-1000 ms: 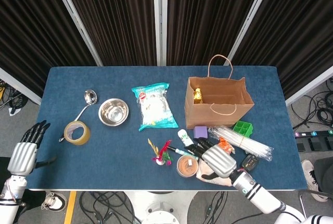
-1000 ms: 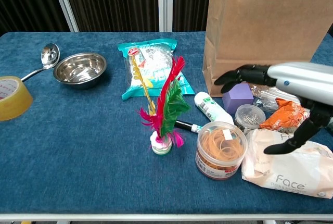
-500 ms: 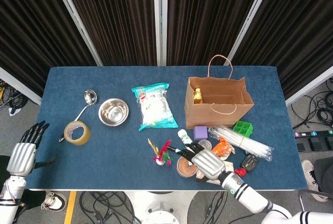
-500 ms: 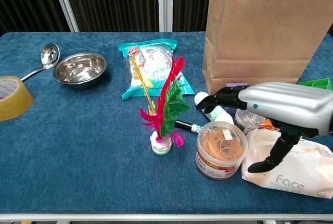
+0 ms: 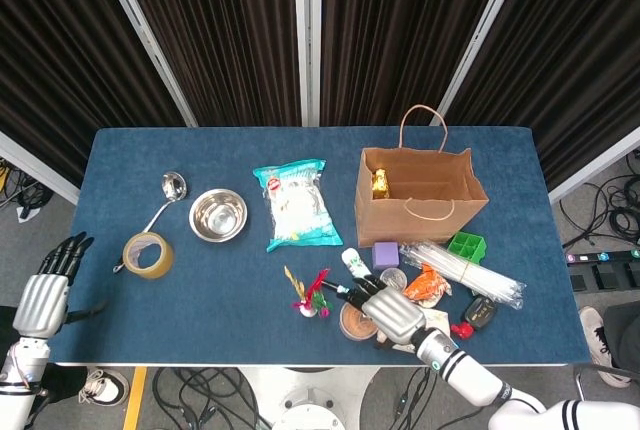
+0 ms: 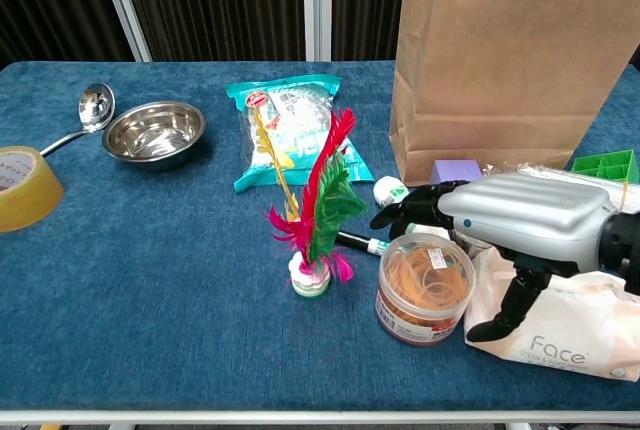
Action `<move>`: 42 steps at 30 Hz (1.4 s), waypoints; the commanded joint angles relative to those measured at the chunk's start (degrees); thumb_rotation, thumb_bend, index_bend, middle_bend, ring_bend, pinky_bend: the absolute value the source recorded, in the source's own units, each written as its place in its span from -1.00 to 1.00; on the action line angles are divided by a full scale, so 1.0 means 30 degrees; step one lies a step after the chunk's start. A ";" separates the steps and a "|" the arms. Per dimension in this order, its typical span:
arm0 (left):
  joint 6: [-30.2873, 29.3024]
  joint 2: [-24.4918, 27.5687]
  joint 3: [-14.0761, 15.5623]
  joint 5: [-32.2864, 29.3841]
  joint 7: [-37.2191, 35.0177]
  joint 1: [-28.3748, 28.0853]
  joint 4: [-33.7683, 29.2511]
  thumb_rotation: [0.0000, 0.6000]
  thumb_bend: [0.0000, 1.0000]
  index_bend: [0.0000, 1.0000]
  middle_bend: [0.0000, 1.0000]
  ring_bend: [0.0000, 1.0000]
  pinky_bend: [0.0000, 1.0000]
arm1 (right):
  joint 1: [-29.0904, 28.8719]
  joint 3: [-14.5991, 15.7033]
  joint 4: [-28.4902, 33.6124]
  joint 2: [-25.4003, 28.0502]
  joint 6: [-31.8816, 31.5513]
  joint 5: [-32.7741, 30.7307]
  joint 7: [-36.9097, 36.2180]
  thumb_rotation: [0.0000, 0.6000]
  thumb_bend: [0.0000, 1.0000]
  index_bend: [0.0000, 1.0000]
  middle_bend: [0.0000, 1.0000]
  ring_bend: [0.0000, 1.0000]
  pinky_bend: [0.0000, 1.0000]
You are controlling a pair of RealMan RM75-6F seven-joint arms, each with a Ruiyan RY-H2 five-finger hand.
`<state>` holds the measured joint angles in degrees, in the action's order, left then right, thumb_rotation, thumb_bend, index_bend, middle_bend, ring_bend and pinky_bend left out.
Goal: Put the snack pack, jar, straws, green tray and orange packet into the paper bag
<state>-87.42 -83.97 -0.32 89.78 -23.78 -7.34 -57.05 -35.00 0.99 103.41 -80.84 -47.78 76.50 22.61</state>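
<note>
Hardly any progress on the packing, as far as these views tell: the brown paper bag (image 5: 420, 195) stands upright and open at the back right of the blue table (image 5: 150, 295), with only a small gold object visible inside, and I can't tell what that is. The teal-and-white snack pack (image 5: 295, 204) lies flat left of the bag, untouched. The clear-wrapped bundle of straws (image 5: 462, 270), the green tray (image 5: 466, 245) and the crinkled orange packet (image 5: 430, 283) all sit out on the table in front of the bag. The clear round jar of rubber bands (image 6: 424, 287) is at the front edge, and the right hand (image 6: 510, 225) hangs just above it, fingers spread and holding nothing. The left hand (image 5: 48, 290) is off the table's left edge, fingers extended, empty too. So all five items look left to go, jar likely first.
</note>
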 commanded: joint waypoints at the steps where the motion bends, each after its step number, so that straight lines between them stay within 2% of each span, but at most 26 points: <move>1: 0.0005 -0.0001 0.0000 -0.0003 -0.0012 0.0002 0.0009 1.00 -0.91 -0.80 -0.71 -0.98 -0.69 | -0.0085 -0.0041 -0.0057 -0.0164 -0.0027 -0.0153 0.0142 1.00 -1.00 -0.73 -0.62 -0.95 -0.85; 10: -0.0016 -0.0053 0.0002 -0.0066 -0.0175 0.0089 0.0162 1.00 -0.91 -0.80 -0.71 -0.98 -0.69 | -0.0181 -0.0045 -0.0344 -0.0791 -0.0587 -0.0520 0.1102 1.00 -1.00 -0.39 -0.40 -0.72 -0.58; 15: -0.0021 -0.0095 -0.0009 -0.0095 -0.0252 0.0120 0.0267 1.00 -0.91 -0.80 -0.71 -0.98 -0.69 | -0.0277 -0.0033 -0.0334 -0.0981 -0.0668 -0.0801 0.1364 1.00 -1.00 -0.31 -0.35 -0.64 -0.46; 25: -0.0034 -0.0132 -0.0004 -0.0104 -0.0381 0.0167 0.0368 1.00 -0.91 -0.80 -0.71 -0.98 -0.69 | -0.0099 0.0045 -0.0116 -0.0866 -0.1588 -0.0364 0.1392 1.00 -0.77 -0.11 -0.20 -0.46 -0.24; 33: -0.0054 -0.0064 -0.0005 -0.0025 -0.0313 0.0116 0.0209 1.00 -0.91 -0.80 -0.71 -0.98 -0.69 | 0.0538 -0.0246 0.2707 0.1474 -0.4002 0.2028 0.0723 1.00 -0.76 -0.10 -0.20 -0.46 -0.24; 42: -0.0061 0.0044 -0.0030 0.0093 -0.0132 -0.0017 -0.0074 1.00 -0.91 -0.80 -0.71 -0.98 -0.69 | 0.1738 -0.1625 0.6269 0.4695 -0.8285 0.5623 0.0783 1.00 -0.75 -0.08 -0.18 -0.44 -0.21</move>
<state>-87.61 -83.86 -0.42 90.04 -24.18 -7.37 -57.26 -31.04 -2.40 119.84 -68.99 -69.97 90.89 24.90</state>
